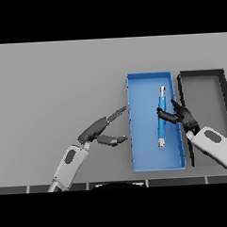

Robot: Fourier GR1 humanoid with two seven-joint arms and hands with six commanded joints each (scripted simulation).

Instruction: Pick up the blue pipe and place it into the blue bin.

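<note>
Blue pipe [161, 120] in the blue bin [145, 154], right robot hand [181, 115] open just above it.

**Just a plain grey table, really**

Pretty bare setting here. A flat grey table [57, 80] fills nearly the whole view, evenly lit, with no harsh shadows. Along its near edge runs a dark strip [39, 188] split by pale lines.

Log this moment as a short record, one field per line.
pipe: blue pipe lengthwise over the blue bin's floor
bin: blue bin, open, right of centre
tray: dark tray beside the bin, on its right
right hand: right hand open above the pipe, over the bin
left hand: left hand open, holds nothing, left of the bin
table: grey table
</note>
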